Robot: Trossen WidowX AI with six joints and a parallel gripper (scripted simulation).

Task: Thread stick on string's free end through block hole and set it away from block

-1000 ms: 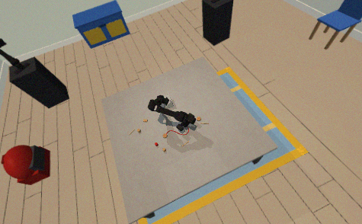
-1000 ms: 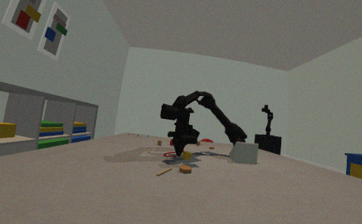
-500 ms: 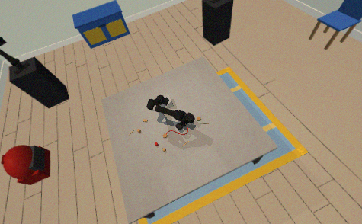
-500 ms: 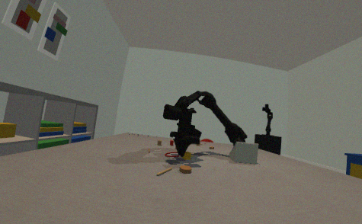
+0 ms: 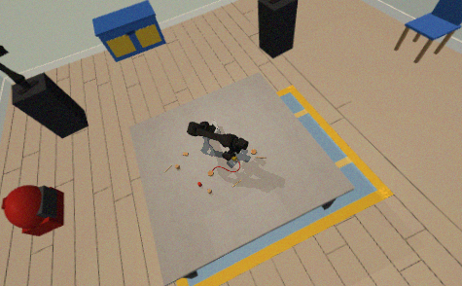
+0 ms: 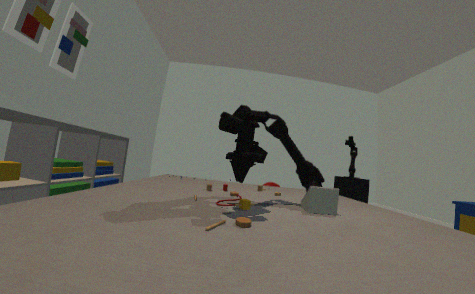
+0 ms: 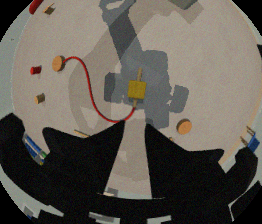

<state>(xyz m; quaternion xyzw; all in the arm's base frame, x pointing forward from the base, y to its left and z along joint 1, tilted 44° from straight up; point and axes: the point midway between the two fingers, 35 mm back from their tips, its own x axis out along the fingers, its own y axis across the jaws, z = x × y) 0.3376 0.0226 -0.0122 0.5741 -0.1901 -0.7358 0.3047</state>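
The yellow block [image 5: 234,159] [image 6: 245,204] [image 7: 137,90] stands on the table. The wooden stick [image 7: 140,74] lies through its hole: one end shows beyond the block in the wrist view, the other on the gripper's side. The red string [image 5: 227,168] [image 7: 90,90] runs in a curve from the round wooden button [image 5: 210,173] [image 7: 58,63] to the stick's end on the gripper's side. My gripper [image 6: 241,180] [image 7: 135,125] is partly open and empty, raised above the table. Its fingertips point at the table short of the block and touch nothing.
A loose disc [image 6: 243,222] [image 7: 184,126] and a loose stick [image 5: 261,158] [image 6: 215,225] lie near the block. Another loose stick [image 5: 236,184] [image 7: 81,133] lies on the other side. A red cylinder [image 5: 199,184] [image 7: 35,70] and a wooden cylinder [image 5: 209,191] [image 7: 40,99] stand near the button.
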